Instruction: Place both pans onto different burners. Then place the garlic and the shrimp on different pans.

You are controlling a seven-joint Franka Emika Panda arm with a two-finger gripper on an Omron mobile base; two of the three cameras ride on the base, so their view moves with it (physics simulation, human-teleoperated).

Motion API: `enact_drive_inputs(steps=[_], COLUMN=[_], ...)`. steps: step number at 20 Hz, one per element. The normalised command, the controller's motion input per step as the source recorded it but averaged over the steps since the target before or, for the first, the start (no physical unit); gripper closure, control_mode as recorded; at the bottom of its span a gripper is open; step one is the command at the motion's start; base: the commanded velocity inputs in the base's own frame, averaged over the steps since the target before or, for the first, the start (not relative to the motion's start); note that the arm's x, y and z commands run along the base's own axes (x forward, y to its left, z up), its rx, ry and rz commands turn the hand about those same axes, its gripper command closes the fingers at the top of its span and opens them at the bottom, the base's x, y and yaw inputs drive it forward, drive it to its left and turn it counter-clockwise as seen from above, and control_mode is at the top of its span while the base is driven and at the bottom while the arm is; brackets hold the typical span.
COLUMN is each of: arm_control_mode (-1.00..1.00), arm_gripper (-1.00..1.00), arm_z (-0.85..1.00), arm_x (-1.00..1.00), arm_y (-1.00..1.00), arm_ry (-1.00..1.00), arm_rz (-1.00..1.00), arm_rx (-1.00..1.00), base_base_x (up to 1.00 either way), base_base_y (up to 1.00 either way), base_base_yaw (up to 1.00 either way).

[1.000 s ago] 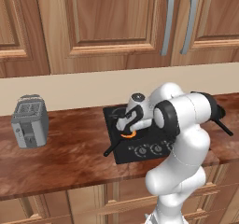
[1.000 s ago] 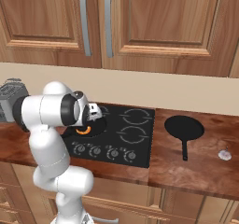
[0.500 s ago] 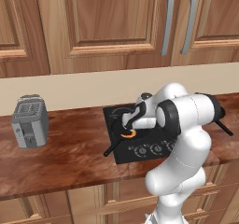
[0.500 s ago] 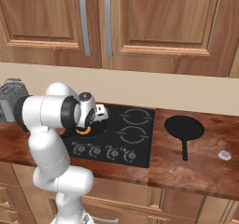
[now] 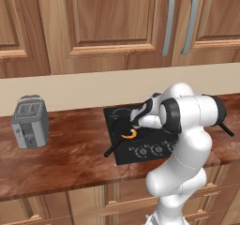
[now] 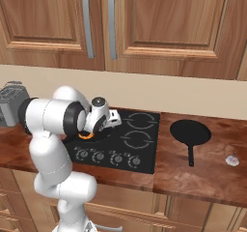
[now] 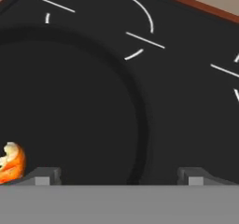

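- The gripper stood with its jaws wide apart and empty, both tips low in the hand view, hanging just above the near pan.
- The shrimp lay inside that pan at about 8 o'clock of its floor, apart from the nearer fingertip; this read as the shrimp step done and the hand free.
- The near pan sat on a front burner of the cooktop, its handle pointing toward 7 o'clock in the left base view.
- The right base view added what the others lacked: the second pan on the counter at 3 o'clock of the cooktop, off any burner, and a small pale item, probably the garlic, beyond it.
- The next move likely called for lifting clear and reaching toward 3 o'clock for that pan's handle.
- Both base views showed a toaster at 9 o'clock.
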Motion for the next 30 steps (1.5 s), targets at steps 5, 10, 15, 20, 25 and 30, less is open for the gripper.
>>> enact_drive_inputs(steps=[5,10,15,20,25,30], arm_control_mode=[-1.0,-1.0,-1.0,-1.0,-1.0,-1.0], arm_gripper=[-1.0,-1.0,-1.0,-1.0,-1.0,-1.0], arm_z=[0.0,0.0,0.0,0.0,0.0,0.0], arm_x=[0.0,0.0,0.0,0.0,0.0,0.0], arm_y=[-0.41,-0.45,-0.52,-0.55,-0.62,-0.55], arm_ry=[0.0,0.0,0.0,0.0,0.0,0.0], arm_rz=[-0.08,-0.1,-0.1,-0.08,-0.06,-0.06], arm_rx=[0.0,0.0,0.0,0.0,0.0,0.0], base_base_x=[0.0,0.0,0.0,0.0,0.0,0.0], base_base_y=[0.0,0.0,0.0,0.0,0.0,0.0], base_base_yaw=[0.0,0.0,0.0,0.0,0.0,0.0])
